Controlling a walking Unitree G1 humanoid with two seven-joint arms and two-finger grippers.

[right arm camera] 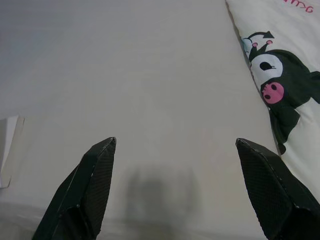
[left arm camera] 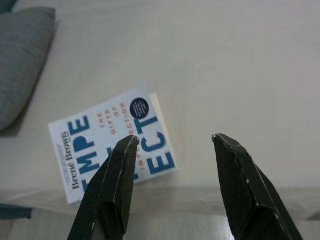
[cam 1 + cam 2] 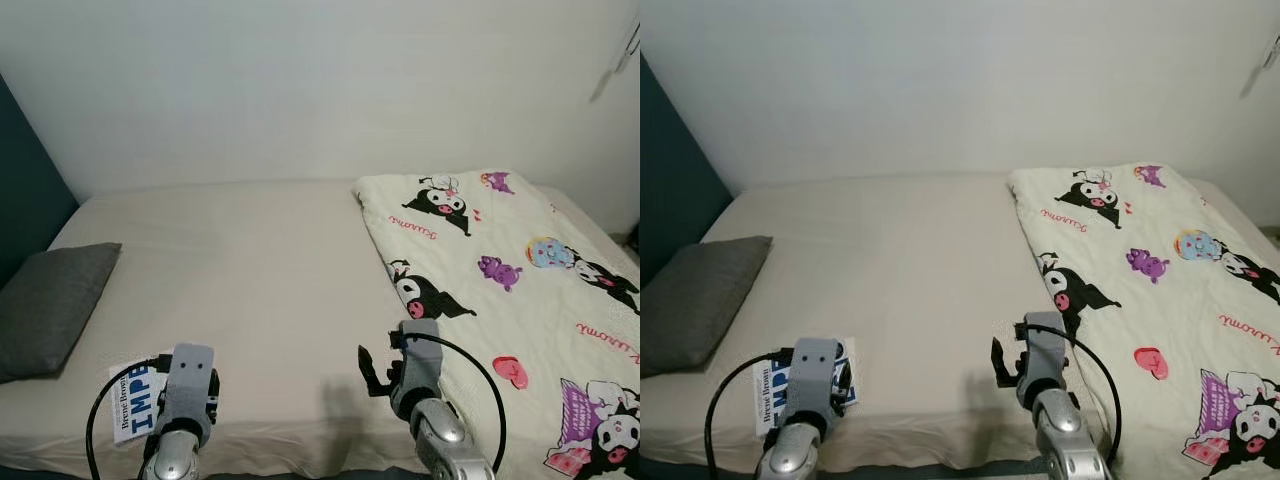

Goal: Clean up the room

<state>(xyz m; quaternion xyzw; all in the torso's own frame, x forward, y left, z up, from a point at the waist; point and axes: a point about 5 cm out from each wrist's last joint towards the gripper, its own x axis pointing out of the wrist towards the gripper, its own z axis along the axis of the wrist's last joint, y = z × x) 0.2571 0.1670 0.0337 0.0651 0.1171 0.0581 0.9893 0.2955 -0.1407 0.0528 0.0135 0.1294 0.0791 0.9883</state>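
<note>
Head stereo pair high over the bed (image 3: 250,270); wrist cameras low, close, sharing its near edge.

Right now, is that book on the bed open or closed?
Closed. The book lies flat on the bed near its front edge with its front cover up, title showing, below the open left gripper.

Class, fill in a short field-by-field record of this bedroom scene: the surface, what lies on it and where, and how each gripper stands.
surface: bed with beige sheet
book: white and blue book lying flat near the bed's front edge, robot's left
pillow: grey pillow at the left side
blanket: cartoon-print blanket spread over the right side
left gripper: jaws open, above the book
right gripper: jaws open, over bare sheet beside the blanket
</note>
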